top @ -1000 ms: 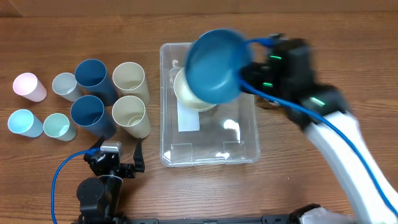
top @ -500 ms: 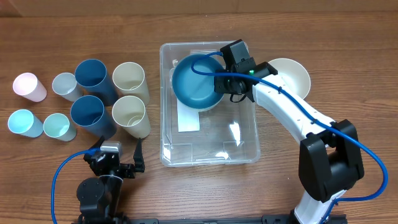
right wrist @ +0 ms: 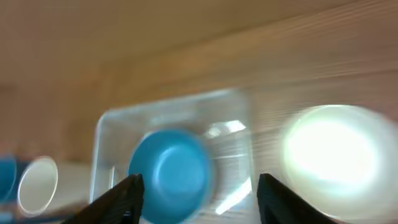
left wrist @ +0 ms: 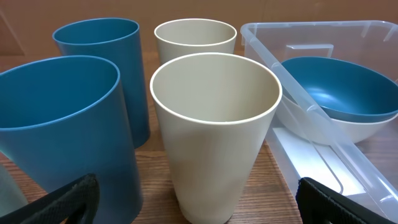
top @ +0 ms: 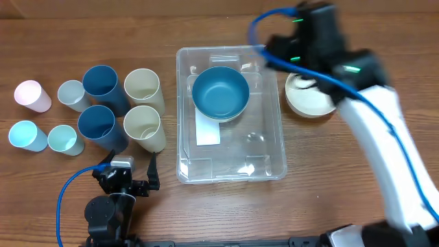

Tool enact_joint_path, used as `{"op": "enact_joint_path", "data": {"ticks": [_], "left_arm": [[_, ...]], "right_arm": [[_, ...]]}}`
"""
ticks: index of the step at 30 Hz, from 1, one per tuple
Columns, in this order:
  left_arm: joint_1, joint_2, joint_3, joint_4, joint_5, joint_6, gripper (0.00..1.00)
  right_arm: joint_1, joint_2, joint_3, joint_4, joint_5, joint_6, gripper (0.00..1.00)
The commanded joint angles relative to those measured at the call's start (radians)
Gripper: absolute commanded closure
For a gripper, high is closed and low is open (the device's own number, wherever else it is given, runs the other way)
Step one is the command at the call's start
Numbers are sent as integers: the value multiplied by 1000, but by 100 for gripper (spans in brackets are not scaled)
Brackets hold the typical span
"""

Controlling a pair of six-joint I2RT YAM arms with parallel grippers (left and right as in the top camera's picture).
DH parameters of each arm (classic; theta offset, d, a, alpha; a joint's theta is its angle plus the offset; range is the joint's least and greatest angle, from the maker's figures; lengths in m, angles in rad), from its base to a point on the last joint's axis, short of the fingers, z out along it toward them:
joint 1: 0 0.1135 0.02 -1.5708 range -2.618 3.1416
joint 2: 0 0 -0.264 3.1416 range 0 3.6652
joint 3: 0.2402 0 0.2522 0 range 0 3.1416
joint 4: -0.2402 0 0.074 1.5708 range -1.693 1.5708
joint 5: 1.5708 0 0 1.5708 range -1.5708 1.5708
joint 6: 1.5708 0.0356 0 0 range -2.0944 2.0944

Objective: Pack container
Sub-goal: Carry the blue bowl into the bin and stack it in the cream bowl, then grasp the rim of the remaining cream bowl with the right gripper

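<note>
One cream bowl (top: 309, 103) is seen on the bench at three o'clock of the container (top: 264, 161), itself laid twelve-to-six at mid-bench, and is judged nearest the right tool (right wrist: 199, 193), held spread and empty close by.

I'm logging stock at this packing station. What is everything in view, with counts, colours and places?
container: one, clear, mid-table
white label: one, white, on the container's base
blue bowl: one, blue, in the container, nested in a cream bowl
cream bowls: two, cream, one under the blue bowl, one on the table right of the container
tall cups: four, two blue and two cream, left of the container
small cups: four, pink, pale grey, light blue, pale green, far left
table: one, brown wood
left tool: black, near edge by the tall cups, open
right tool: black, blurred, above the container's far right corner, open, empty
</note>
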Motion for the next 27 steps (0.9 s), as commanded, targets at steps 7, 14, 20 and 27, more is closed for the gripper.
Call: {"op": "enact_joint_path", "data": {"ticks": [7, 14, 20, 27], "left_arm": [[-8, -11, -4, 4, 14, 19, 0], [-8, -11, -4, 4, 14, 19, 0], [-8, -11, -4, 4, 14, 19, 0], [-8, -11, -4, 4, 14, 19, 0]], "right_arm": [[-478, 44, -90, -143, -68, 0, 37], [-552, 225, -232, -68, -153, 0, 37], [-537, 351, -304, 61, -196, -8, 32], [-529, 406, -394, 179, -219, 1, 57]]}}
